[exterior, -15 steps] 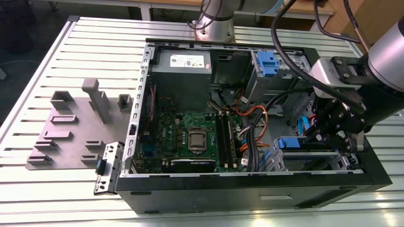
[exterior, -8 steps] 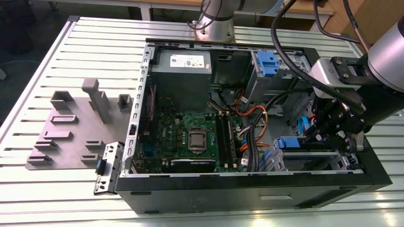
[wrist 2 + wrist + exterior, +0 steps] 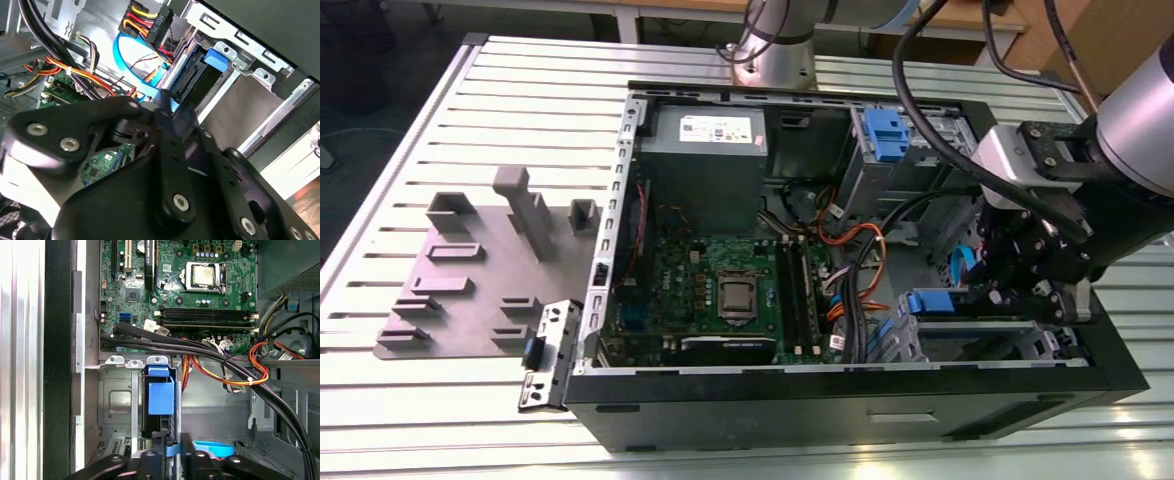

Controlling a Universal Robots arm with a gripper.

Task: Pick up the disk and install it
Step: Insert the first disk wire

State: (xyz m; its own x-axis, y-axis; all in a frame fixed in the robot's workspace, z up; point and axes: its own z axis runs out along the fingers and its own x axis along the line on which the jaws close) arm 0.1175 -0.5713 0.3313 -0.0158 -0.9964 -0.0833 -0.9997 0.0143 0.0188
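1. The disk (image 3: 160,396) sits upright in the drive cage (image 3: 115,405) at the computer case's (image 3: 854,385) front corner.
2. The gripper (image 3: 1027,290) is directly above the disk.
3. Finger state: cannot tell.

- Open black computer case (image 3: 854,385) on slatted metal table (image 3: 440,400).
- Grey slotted fixture plate (image 3: 467,270) beside case, toward exterior view's left.
- Blue-railed disk (image 3: 160,396) in drive cage (image 3: 117,400).

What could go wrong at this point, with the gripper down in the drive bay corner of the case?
The disk sits edge-on in the metal drive cage; if tilted, its blue carrier could bind on the cage rails. The orange and yellow power cables and the blue data cable run close beside the gripper and could snag on it.
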